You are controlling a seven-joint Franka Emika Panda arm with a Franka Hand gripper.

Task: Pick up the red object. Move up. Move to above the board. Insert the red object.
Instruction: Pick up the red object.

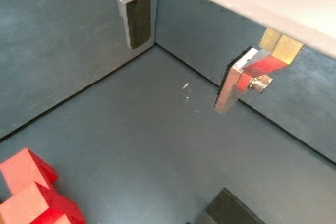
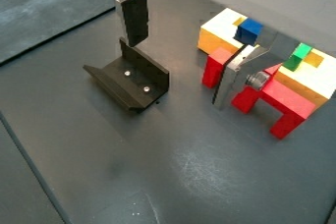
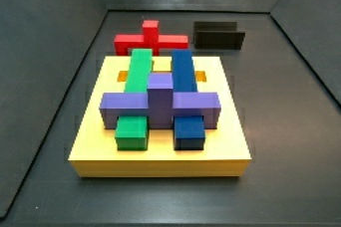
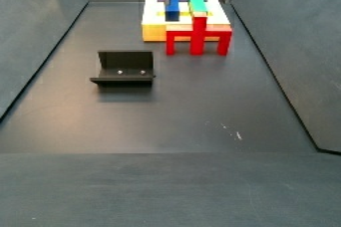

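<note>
The red object (image 3: 150, 40) stands upright on the dark floor against one edge of the board (image 3: 94, 131), a thick yellow slab. In a side view it shows its three legs (image 4: 197, 38) pointing down to the floor. My gripper (image 2: 180, 68) hangs open above the floor with nothing between its fingers. One finger (image 2: 237, 71) partly covers the red object (image 2: 280, 100), and the other finger (image 2: 134, 17) is over the fixture (image 2: 129, 79). In a wrist view the gripper (image 1: 182, 71) is over bare floor, with the red object (image 1: 29, 189) off to one corner. Neither side view shows the gripper clearly.
Green (image 3: 138, 72), blue (image 3: 182, 72) and purple (image 3: 160, 102) blocks sit in the board's slots. The fixture (image 4: 124, 69) stands on the floor apart from the board, also seen near the red object (image 3: 220, 37). Grey walls enclose the floor on all sides.
</note>
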